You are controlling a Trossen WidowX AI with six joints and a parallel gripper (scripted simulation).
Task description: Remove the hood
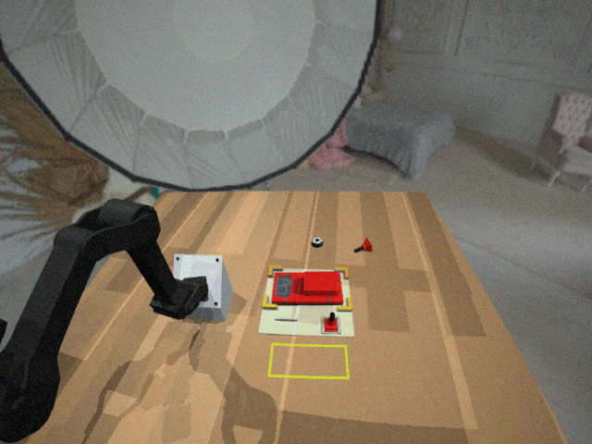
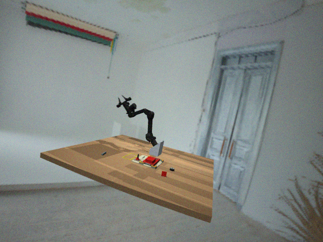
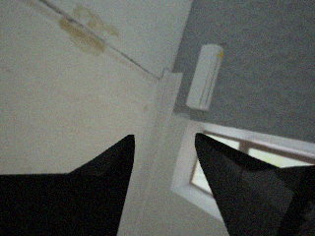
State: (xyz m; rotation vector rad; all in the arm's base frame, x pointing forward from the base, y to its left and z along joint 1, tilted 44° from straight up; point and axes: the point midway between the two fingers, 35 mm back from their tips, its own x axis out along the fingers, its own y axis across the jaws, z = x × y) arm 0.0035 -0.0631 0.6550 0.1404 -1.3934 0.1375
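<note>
The toy car is the large red body on the pale flat board with yellow corner brackets. The car lies flat between the brackets; it has a raised block and a grey panel at one end. The marked area, a yellow outline on the table, lies just in front of the board in the top view, with nothing inside it. My gripper is open and empty, high above the table and far from the car. The gripper is not visible in the top view.
A small red part with a black peg stands on the board beside a thin dark rod. Behind the car are a small black-and-white ring and a red piece. A grey box stands at the arm's base.
</note>
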